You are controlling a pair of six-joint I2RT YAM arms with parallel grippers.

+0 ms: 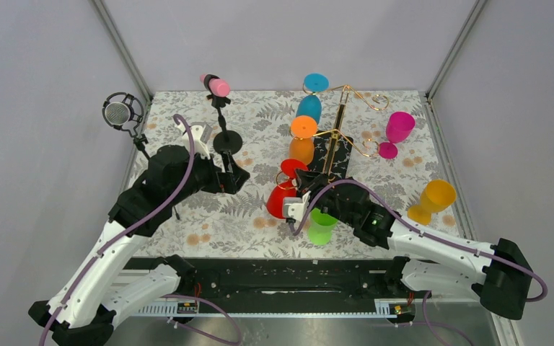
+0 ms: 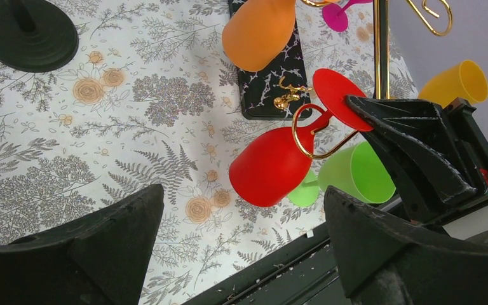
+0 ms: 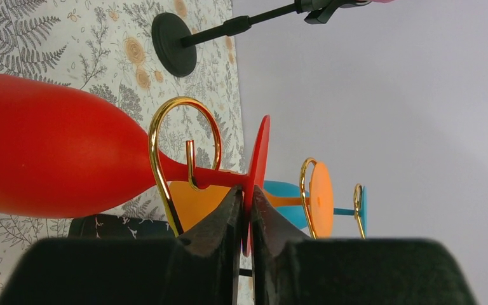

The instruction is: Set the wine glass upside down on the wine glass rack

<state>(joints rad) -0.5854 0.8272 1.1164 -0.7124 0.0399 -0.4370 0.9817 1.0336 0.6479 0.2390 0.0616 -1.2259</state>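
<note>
Well, from my console this looks close to finished. The red plastic wine glass [image 3: 51,159] is already inverted on the gold wire wine glass rack [image 1: 340,119]. Its thin stem runs through one curled gold loop [image 3: 159,127] at the end of an arm, the bowl hangs below the loop and the flat round foot sits above it. I see that both in the right wrist view and from the left wrist camera.

The right gripper [image 3: 246,194] has its jaws almost together, pinching the rim of the glass's foot. I judge that the loop is carrying the stem, but I cannot tell whether the foot has settled fully onto the wire or whether the gripper is bearing some of the weight. The left gripper [image 2: 241,194] hangs over the floral tablecloth [image 1: 209,216] with its jaws spread wide and nothing between them, well apart from the rack.

What I reckon is left is letting go of the foot and drawing the right arm back without nudging the loop or the green plastic glass [image 1: 322,225] standing just beside it. The release is the delicate part, because a foot that catches on a finger could swing the glass.
</note>
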